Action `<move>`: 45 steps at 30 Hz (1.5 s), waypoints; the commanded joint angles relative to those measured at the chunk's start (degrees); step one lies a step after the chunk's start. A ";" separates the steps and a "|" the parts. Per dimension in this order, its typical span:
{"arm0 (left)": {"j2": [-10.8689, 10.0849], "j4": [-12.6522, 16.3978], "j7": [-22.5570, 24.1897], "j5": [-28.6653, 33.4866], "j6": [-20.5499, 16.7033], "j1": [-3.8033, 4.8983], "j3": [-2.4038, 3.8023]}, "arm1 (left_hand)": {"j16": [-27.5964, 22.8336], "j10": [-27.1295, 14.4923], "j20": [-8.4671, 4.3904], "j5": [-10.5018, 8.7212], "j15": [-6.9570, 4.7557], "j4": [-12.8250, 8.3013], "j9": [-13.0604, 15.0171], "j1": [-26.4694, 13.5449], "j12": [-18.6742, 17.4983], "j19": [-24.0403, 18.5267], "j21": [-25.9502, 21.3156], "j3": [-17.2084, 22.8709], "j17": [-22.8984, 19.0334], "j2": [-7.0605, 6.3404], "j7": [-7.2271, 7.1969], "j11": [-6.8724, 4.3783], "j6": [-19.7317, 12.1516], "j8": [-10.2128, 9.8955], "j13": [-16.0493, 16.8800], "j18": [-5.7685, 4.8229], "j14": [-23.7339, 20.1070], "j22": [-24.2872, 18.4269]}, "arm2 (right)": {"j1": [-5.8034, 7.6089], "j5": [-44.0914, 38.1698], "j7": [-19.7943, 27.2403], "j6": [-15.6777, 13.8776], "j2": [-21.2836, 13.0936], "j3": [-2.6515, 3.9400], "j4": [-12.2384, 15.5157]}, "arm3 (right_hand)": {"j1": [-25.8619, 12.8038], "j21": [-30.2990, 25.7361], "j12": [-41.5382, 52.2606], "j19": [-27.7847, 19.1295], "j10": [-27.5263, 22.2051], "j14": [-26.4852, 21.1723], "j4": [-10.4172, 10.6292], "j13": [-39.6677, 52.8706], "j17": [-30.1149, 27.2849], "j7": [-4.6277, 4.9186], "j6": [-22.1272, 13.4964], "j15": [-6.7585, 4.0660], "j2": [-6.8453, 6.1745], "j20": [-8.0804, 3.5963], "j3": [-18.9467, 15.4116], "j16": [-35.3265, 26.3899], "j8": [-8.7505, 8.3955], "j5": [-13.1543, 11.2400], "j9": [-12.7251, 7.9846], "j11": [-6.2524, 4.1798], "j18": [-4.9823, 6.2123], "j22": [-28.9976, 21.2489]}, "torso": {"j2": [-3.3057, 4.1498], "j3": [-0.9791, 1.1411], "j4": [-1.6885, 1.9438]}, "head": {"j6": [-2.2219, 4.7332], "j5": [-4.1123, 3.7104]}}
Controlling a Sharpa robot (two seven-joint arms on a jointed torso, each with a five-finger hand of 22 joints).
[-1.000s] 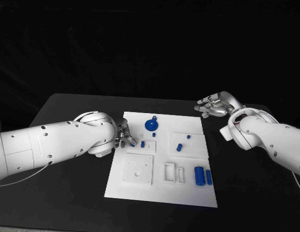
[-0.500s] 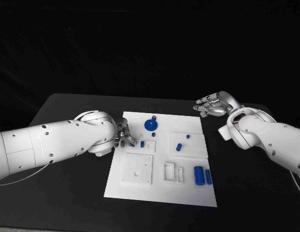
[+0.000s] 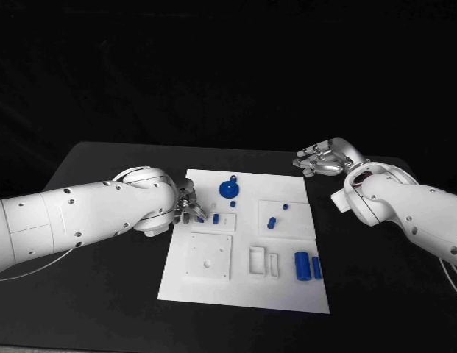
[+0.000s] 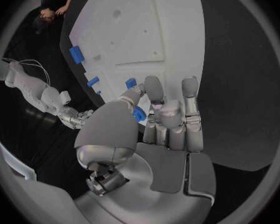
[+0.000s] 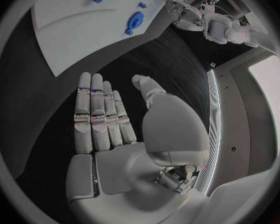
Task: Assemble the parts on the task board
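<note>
Where left hand point(image 4: 155, 117) pinches: blue part point(image 4: 138, 114).

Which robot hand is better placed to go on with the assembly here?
The left robot hand, probably: it sits at the task board's left edge with a small blue part at its fingertips. The right robot hand hovers open off the board's far right corner, holding nothing.

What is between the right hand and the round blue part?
In the head view, only bare board and a strip of black table lie between the right hand and the round blue part.
</note>
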 commanded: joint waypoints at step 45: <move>-0.23 -1.46 -0.62 0.65 0.54 -0.50 -0.34 | -0.19 2.28 -0.17 -16.98 -0.50 19.38 -0.85 -4.32 0.33 0.30 -0.93 -9.65 -1.38 -9.87 -5.58 -1.35 10.04 -0.24 -0.40 0.32 -0.29 1.13 | -0.48 0.69 0.96 0.42 0.04 0.03 -0.17 | -0.15 -0.21 -0.32 -5.31 -4.83 -4.89 -0.91 -0.17 -0.70 1.17 -3.54 2.03 0.68 2.16 -2.22 -0.68 -0.37 0.58 -0.24 1.52 0.38 -0.24 | -0.01 -0.13 -0.02 | 0.28 -0.34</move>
